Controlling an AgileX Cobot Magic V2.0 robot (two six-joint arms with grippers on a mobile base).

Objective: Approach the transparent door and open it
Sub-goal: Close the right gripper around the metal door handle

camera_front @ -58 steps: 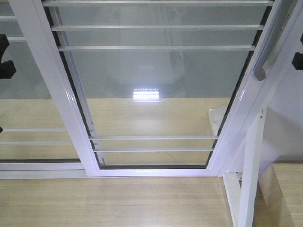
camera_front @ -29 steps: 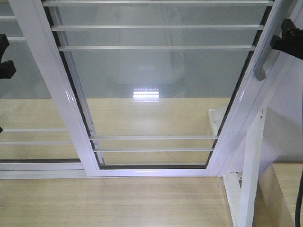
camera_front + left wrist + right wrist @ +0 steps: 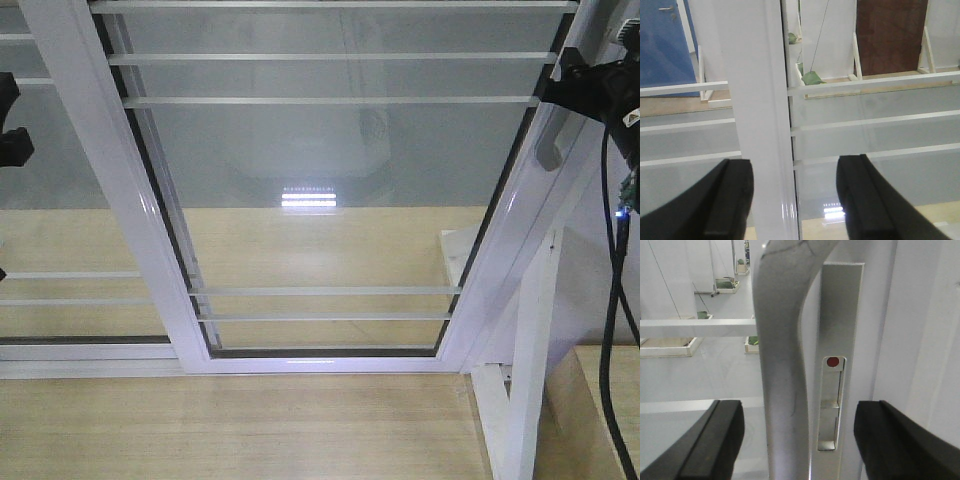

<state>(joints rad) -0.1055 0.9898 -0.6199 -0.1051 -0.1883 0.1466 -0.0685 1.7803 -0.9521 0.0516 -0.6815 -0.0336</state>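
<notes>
My right gripper [image 3: 799, 440] is spread wide around the door [image 3: 330, 180] handle [image 3: 782, 365], with room on both sides. Well left of the handle, my left gripper [image 3: 795, 197] gapes wide astride a white upright [image 3: 760, 125].

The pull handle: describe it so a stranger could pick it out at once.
Find the glass door, white-framed and crossed by paired white bars. On its right stile sits the curved silver-grey pull handle, beside a metal latch plate with a red dot; the barred panel to the left shows none.
</notes>
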